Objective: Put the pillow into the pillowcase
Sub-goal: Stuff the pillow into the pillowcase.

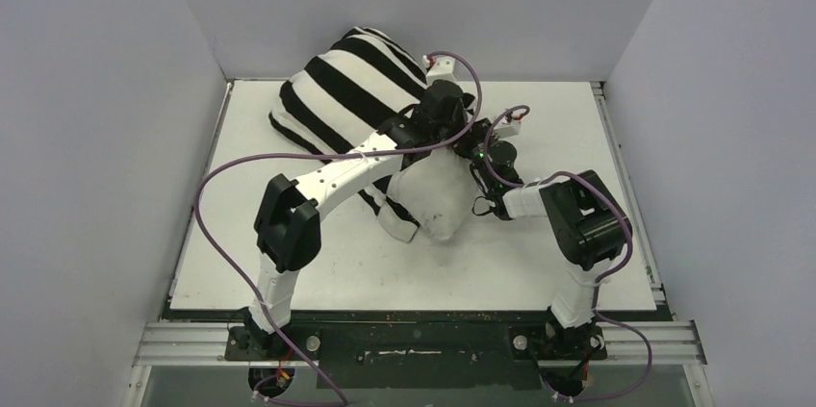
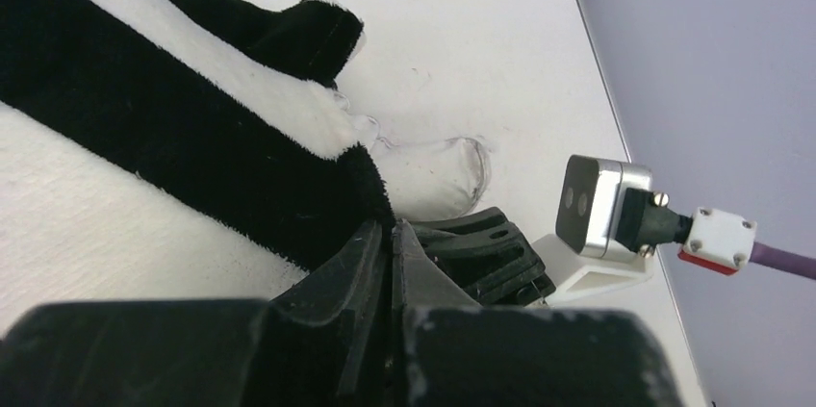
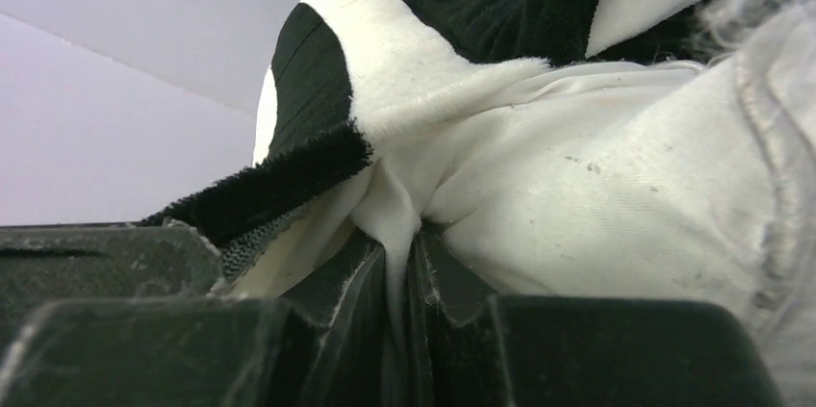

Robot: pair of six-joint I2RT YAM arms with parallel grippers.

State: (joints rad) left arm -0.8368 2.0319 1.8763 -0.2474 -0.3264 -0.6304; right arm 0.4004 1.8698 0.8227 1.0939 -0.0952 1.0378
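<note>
The black-and-white striped pillowcase [image 1: 346, 89] is bunched at the back of the table, pulled partway over the off-white pillow [image 1: 433, 197], whose bare end sticks out toward me. My left gripper [image 1: 441, 123] sits at the sleeve's right side. In the left wrist view that gripper [image 2: 393, 226] is shut on the edge of a black stripe of the pillowcase [image 2: 192, 138]. My right gripper [image 1: 471, 152] is close beside it. In the right wrist view it [image 3: 399, 243] is shut on a fold of the pillow [image 3: 616, 195], just below the pillowcase [image 3: 318, 70] hem.
The white table [image 1: 539, 263] is boxed in by grey walls [image 1: 96, 138] on three sides. Purple cables [image 1: 207, 186] loop from both arms. The right wrist's camera [image 2: 601, 205] shows close to my left fingers.
</note>
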